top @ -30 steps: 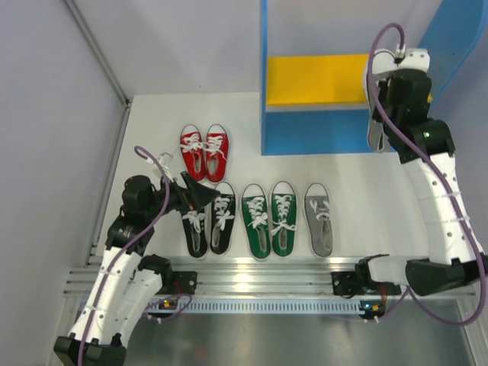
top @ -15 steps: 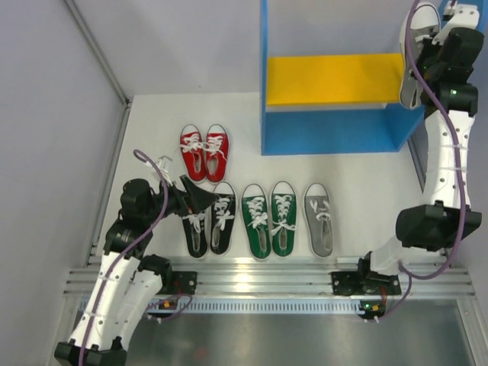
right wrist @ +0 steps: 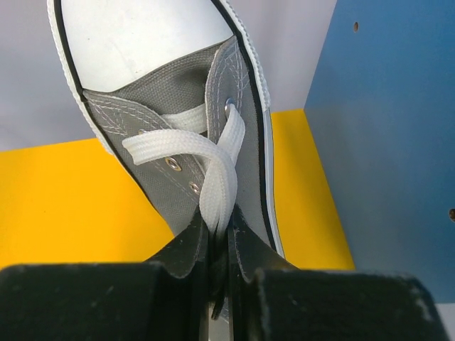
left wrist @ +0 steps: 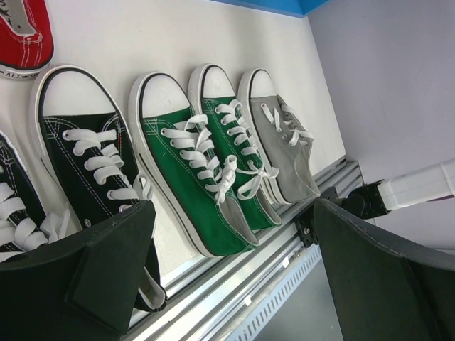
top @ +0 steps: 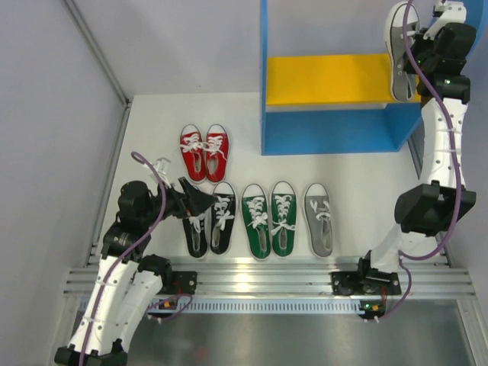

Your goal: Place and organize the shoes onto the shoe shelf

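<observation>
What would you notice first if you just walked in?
The right gripper holds a grey sneaker up over the yellow board of the blue shelf. On the table lie a red pair, a black pair, a green pair and the other grey sneaker.

The right arm reaches high beside the blue shelf, the right gripper clamped on a grey shoe that is held over the right end of the yellow board. On the table lie a red pair and, nearer, a row of a black pair, a green pair and a second grey shoe. The left gripper hovers over the black pair's left shoe
</observation>
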Motion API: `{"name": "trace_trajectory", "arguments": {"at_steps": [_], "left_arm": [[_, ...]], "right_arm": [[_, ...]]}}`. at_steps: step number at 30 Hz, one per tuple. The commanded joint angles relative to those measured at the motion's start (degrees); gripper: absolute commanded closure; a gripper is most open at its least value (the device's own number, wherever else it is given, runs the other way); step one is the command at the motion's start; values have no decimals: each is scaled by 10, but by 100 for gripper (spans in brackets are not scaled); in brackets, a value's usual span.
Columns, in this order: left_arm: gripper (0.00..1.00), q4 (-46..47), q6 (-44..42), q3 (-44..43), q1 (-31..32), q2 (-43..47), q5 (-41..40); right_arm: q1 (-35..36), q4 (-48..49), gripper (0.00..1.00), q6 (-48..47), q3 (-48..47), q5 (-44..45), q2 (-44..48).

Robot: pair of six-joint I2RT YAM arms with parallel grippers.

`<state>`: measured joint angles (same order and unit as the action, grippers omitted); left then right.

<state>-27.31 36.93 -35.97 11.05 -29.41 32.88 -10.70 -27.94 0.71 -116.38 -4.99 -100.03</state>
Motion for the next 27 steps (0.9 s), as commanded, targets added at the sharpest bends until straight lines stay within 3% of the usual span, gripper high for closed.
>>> {"name": "trace_trajectory", "arguments": {"at_steps": [1, 13, 15, 18, 23, 27], "left_arm": [[1, 5, -12, -17, 2, 3, 0], [1, -5, -16, -19, 2, 15, 3], [1, -8, -15, -18, 2, 22, -1], [1, -13, -16, -17, 2, 28, -4], [1, -21, -18, -17, 3, 30, -8], [1, -20, -17, -21, 2, 29, -9]], "right_arm": [[-4, 52, 100, 17, -39, 5, 18], [-11, 45, 100, 40, -30, 15, 16], [-12, 51, 85, 43, -25, 19, 6], [-12, 55, 79, 46, -22, 14, -5], [-12, 65, 59, 55, -28, 23, -17], [-12, 74, 56, 59, -31, 27, -17]]}}
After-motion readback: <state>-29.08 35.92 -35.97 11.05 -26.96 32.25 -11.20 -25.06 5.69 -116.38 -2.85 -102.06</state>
